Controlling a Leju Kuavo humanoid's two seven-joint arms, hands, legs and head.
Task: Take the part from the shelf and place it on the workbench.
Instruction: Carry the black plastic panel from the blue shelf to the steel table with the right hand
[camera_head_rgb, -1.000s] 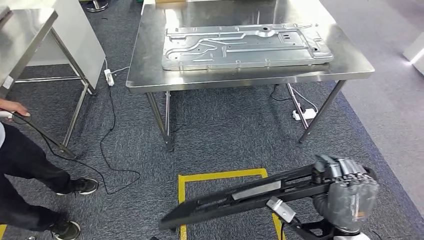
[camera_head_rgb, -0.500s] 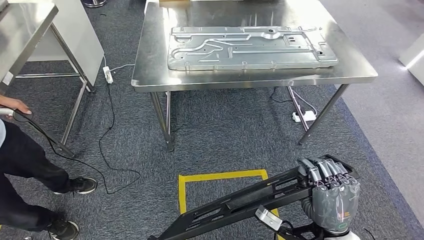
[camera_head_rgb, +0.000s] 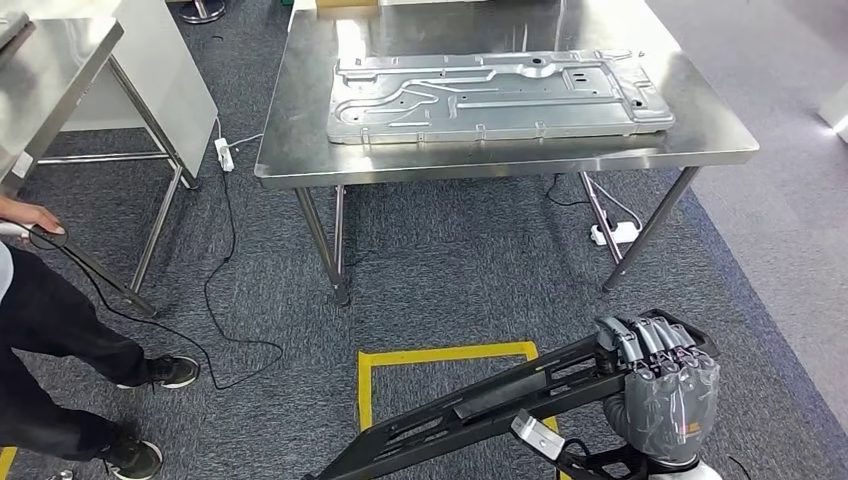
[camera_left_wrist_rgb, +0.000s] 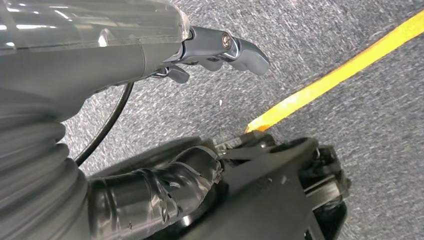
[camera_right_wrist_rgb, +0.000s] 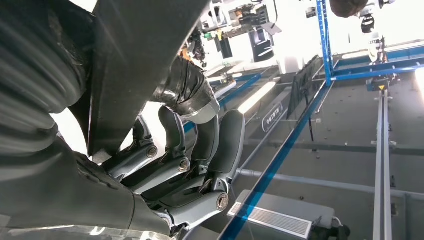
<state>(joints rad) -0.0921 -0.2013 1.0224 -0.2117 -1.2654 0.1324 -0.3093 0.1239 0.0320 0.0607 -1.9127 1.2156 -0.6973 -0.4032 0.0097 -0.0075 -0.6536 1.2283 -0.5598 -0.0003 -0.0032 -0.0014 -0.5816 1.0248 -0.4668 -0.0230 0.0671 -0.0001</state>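
Black part (camera_head_rgb: 480, 405): long frame, gripped at one end by right hand (camera_head_rgb: 660, 385), fingers (camera_head_rgb: 650, 340) curled over it, high above carpet. Left hand (camera_left_wrist_rgb: 150, 45): fingers' state unclear. Bench (camera_head_rgb: 300, 150): carries metal panel (camera_head_rgb: 500, 95). Person (camera_head_rgb: 50, 320) at left; yellow tape (camera_head_rgb: 440, 355) on floor.

a stainless steel workbench (camera_head_rgb: 300, 120) is seen well ahead of the right hand (camera_head_rgb: 665, 385), with a large stamped metal panel (camera_head_rgb: 495, 95) laid flat on its top. below the hand, grey carpet floor (camera_head_rgb: 450, 260) is marked by a yellow tape outline (camera_head_rgb: 440, 353). a black cable (camera_head_rgb: 215, 290) and a white power strip (camera_head_rgb: 224, 154) are laid on the carpet far off to the hand's left.
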